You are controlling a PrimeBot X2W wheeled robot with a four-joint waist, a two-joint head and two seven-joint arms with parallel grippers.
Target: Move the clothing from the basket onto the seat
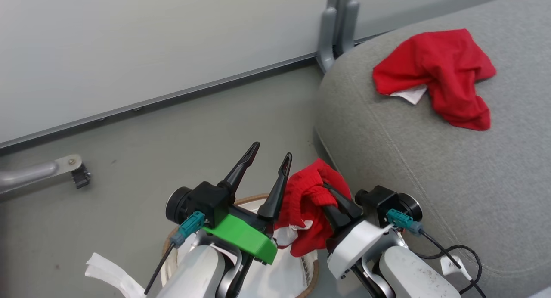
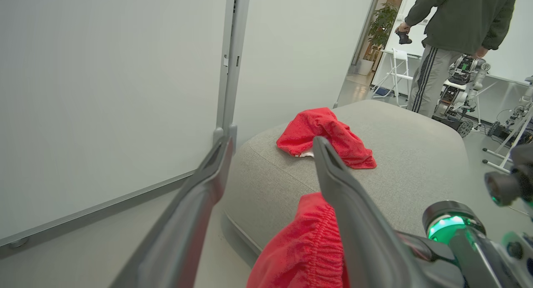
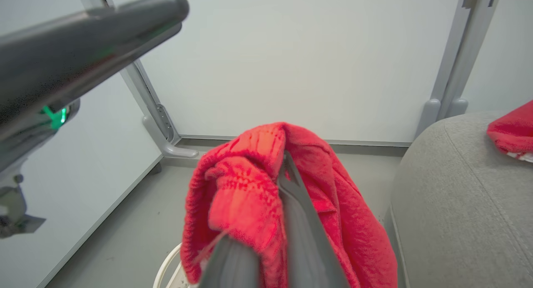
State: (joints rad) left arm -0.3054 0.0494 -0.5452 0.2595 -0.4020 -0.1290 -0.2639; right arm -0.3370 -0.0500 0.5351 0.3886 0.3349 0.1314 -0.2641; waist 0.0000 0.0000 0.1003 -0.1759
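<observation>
Two red garments are counted. The crumpled garment (image 1: 439, 74) lies on top of the grey seat (image 1: 430, 173), with a white patch showing at its edge. The hanging garment (image 1: 308, 203) is clamped between the closed fingers of the right gripper (image 1: 329, 194), just beside the seat's near edge and above the one laundry basket (image 1: 245, 200), which stands on the floor next to the seat. The left gripper (image 1: 272, 150) is seen with its fingers spread wide and nothing between them, on the side of the hanging garment away from the seat. The basket's brown woven rim is given by the head view. One person (image 2: 454, 30) and a second robot (image 2: 462, 84) beyond the seat are added by the left wrist view. The hanging garment's folds, wrapped over the right gripper's fingers, are shown close up in the right wrist view.
</observation>
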